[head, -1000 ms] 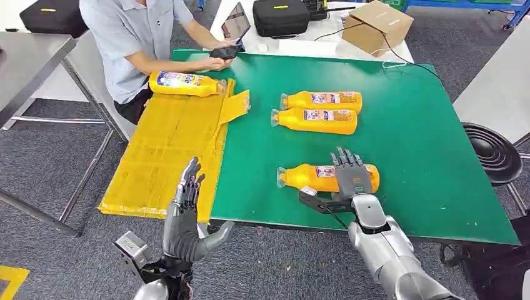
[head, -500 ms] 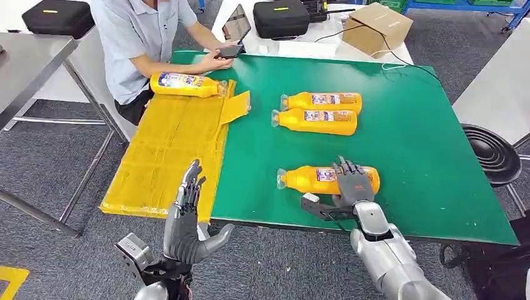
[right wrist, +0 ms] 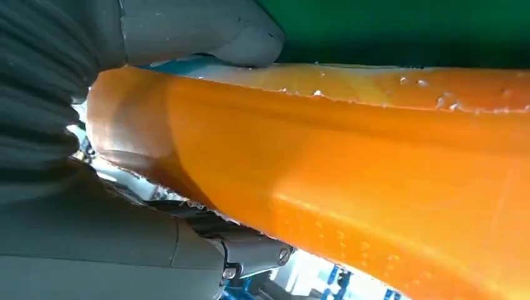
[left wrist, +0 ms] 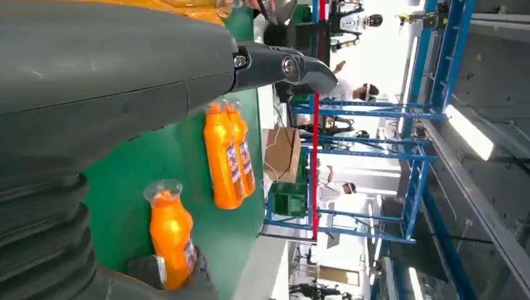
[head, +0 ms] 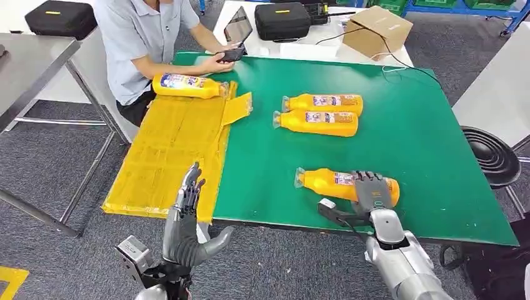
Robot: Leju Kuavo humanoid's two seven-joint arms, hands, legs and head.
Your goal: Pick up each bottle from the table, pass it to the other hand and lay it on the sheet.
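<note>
An orange bottle [head: 331,182] [right wrist: 375,187] lies on its side near the front edge of the green table [head: 412,144], cap to the left. My right hand [head: 372,192] grips its base end, thumb on the near side and fingers over the top. In the left wrist view the same bottle [left wrist: 172,234] lies in front of two others. Those two orange bottles [head: 320,112] [left wrist: 226,156] lie side by side farther back. Another bottle [head: 187,85] rests at the far end of the yellow sheet [head: 169,150]. My left hand [head: 186,220] is raised and open before the sheet's near corner, holding nothing.
A person [head: 144,37] sits at the table's far left corner holding a phone [head: 231,54], close to the sheet. A cardboard box [head: 377,26] and a black case [head: 281,19] stand behind the table. A black stool [head: 494,153] stands to the right.
My right hand's fingers have curled over the near bottle, and hand and bottle have shifted to the right along the table's front. The left hand has hardly moved.
</note>
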